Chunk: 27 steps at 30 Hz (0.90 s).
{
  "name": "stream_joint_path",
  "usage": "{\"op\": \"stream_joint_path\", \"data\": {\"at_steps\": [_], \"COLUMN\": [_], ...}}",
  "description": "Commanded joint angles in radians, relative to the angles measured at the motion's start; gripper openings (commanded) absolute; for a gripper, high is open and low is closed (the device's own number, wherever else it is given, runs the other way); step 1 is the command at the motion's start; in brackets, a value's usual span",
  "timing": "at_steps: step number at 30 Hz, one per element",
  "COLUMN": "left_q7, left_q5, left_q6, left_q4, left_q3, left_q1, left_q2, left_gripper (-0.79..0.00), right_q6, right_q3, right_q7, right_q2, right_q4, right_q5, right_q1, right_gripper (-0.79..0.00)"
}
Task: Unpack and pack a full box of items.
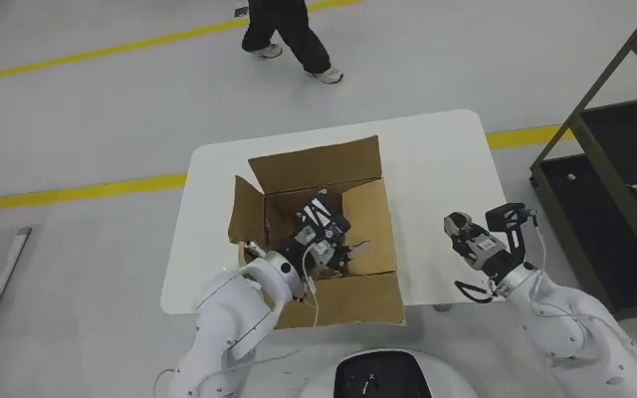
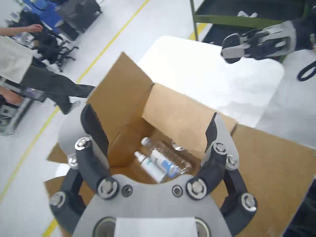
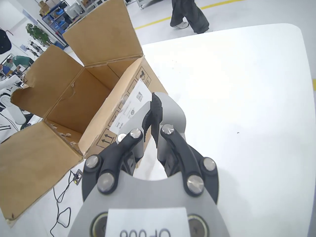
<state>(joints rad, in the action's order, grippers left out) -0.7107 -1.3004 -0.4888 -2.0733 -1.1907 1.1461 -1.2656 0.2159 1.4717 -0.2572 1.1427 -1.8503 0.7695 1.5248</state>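
Our left gripper (image 2: 150, 114), spread wide over the box (image 2: 118, 92), could catch its rim descending; our right gripper (image 3: 153, 104) sits closed, empty.

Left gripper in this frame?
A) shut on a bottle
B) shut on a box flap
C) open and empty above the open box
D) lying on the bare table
C: the left gripper is spread open, holding nothing, above the cardboard box with bottles lying inside.

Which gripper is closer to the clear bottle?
Left. The left gripper hangs open above the clear bottle in the box; the right gripper is shut over the table, outside it.
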Motion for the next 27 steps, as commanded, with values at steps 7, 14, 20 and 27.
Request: {"op": "stream_joint_path", "data": {"at_steps": [7, 14, 20, 27], "left_q7": [-0.013, 0.038, 0.072, 0.010], "left_q5": [0.055, 0.198, 0.539, 0.746], "left_q6": [-0.006, 0.102, 0.312, 0.430], "left_q4": [0.019, 0.074, 0.206, 0.383], "left_q3": [0.006, 0.002, 0.024, 0.052], "left_q1": [-0.017, 0.022, -0.010, -0.100], "left_q2": [-0.001, -0.009, -0.035, -0.053], "left_gripper": [0.000, 0.000, 0.000, 0.000], "right_q6": [0.042, 0.061, 0.055, 0.043], "right_q3": [-0.031, -0.066, -0.091, -0.114], "right_q7": [-0.002, -0.013, -0.010, -0.014], "right_q2": [0.003, 0.005, 0.008, 0.011], "right_q4": [-0.004, 0.005, 0.026, 0.046], "right_q5": [-0.020, 0.000, 0.018, 0.035], "right_q1": [0.013, 0.015, 0.000, -0.019], "right_gripper": [-0.785, -0.785, -0.785, -0.785]}}
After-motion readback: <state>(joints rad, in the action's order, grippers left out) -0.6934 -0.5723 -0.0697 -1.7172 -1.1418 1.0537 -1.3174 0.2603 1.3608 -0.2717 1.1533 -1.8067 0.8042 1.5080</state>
